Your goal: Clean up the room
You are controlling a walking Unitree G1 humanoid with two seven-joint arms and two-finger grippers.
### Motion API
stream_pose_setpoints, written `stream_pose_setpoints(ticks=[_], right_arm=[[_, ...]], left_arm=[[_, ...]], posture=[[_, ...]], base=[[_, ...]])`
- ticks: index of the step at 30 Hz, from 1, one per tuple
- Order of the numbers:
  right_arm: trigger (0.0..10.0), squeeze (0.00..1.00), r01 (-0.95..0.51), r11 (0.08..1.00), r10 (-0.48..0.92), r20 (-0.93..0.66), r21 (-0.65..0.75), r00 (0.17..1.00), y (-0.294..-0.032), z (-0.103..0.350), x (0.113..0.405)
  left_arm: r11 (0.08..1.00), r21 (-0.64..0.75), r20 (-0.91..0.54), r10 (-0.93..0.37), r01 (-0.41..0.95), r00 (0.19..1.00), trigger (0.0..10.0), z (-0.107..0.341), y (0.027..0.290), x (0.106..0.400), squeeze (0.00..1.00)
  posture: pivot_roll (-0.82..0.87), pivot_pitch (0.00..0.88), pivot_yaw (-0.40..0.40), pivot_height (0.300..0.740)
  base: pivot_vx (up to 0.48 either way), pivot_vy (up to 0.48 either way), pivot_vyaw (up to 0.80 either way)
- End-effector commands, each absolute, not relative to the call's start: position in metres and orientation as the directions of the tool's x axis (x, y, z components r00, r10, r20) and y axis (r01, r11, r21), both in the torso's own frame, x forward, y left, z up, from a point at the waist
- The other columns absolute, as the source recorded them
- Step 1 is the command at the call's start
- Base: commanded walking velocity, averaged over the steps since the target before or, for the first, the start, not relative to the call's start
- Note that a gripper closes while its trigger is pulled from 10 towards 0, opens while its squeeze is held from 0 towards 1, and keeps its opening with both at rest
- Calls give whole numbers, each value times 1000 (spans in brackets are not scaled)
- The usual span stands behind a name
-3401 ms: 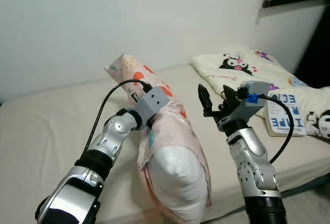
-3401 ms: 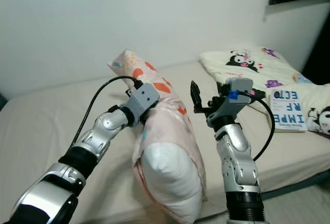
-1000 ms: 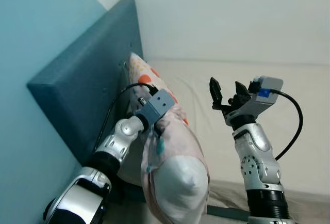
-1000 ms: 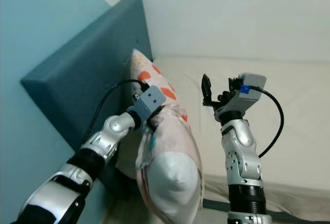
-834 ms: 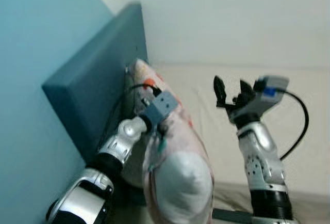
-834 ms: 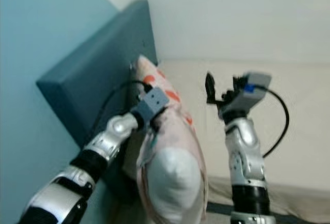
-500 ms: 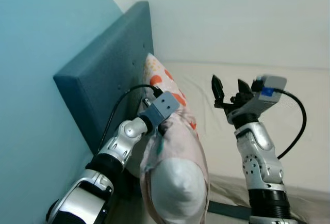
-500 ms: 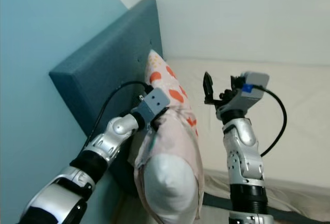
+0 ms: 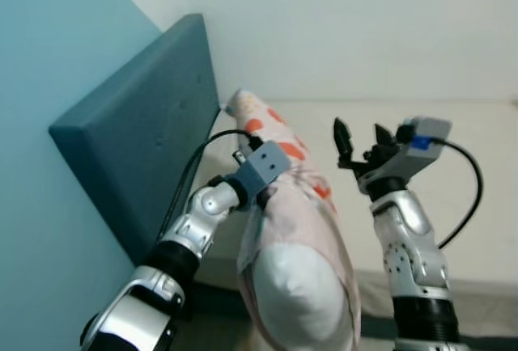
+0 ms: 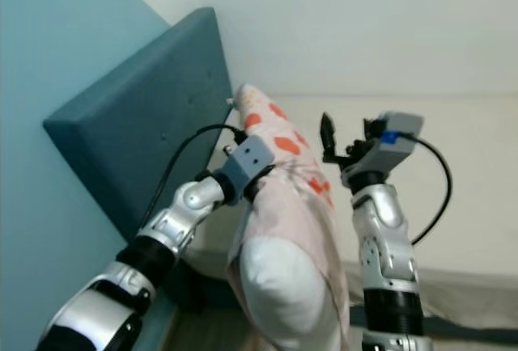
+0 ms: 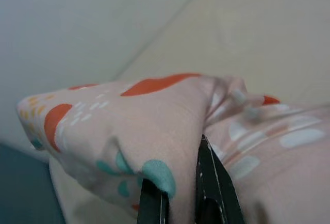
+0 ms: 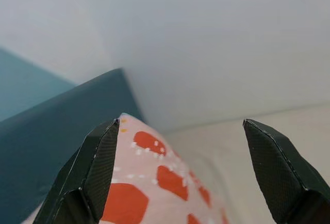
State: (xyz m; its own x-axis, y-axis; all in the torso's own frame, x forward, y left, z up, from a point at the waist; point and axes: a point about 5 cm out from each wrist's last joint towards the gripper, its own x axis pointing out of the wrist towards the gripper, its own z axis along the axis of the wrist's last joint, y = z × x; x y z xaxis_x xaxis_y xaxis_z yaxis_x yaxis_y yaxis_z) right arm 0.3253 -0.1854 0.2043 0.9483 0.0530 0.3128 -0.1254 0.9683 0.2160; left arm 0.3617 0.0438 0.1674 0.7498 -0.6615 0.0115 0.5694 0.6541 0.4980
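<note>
A pink patterned pillow [image 9: 295, 238] is held off the bed [image 9: 469, 173] by the left hand [image 11: 178, 203], whose 2 fingers are clamped on a fold of its cover. Just beyond that hand stands the teal headboard [image 9: 137, 141]. The right hand [image 9: 361, 134] is raised beside the pillow, fingers spread apart, gripping nothing.

**A bedroom in a home**

A bed [image 9: 453, 137] with a cream sheet stands against a plain white wall [image 9: 348, 27], and a padded teal headboard [image 9: 137, 133] (dimpled with tufting) rises at its end, set against a lighter teal wall [image 9: 40, 124]. A pink pillow [image 10: 287, 205] printed with orange and mint shapes is held up beside the headboard, its white inner showing at the open end.
</note>
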Motion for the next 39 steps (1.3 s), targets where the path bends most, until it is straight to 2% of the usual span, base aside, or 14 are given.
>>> stream_pose_setpoints(ticks=[1,12,39], right_arm=[[10000,0,-139,963,62,310,231,949,-181,204,325],[10000,0,-177,970,123,293,165,948,-173,200,323],[10000,0,-199,971,163,241,135,957,-169,190,320]], left_arm=[[698,529,121,-624,482,772,10000,192,56,369,0],[722,537,140,-586,436,798,10000,196,66,373,0],[711,608,157,-544,354,824,10000,197,80,377,0]], posture=[[-61,0,52,740],[-66,0,47,740],[-74,0,38,740]], base=[[255,0,0],[290,0,0],[275,0,0]])
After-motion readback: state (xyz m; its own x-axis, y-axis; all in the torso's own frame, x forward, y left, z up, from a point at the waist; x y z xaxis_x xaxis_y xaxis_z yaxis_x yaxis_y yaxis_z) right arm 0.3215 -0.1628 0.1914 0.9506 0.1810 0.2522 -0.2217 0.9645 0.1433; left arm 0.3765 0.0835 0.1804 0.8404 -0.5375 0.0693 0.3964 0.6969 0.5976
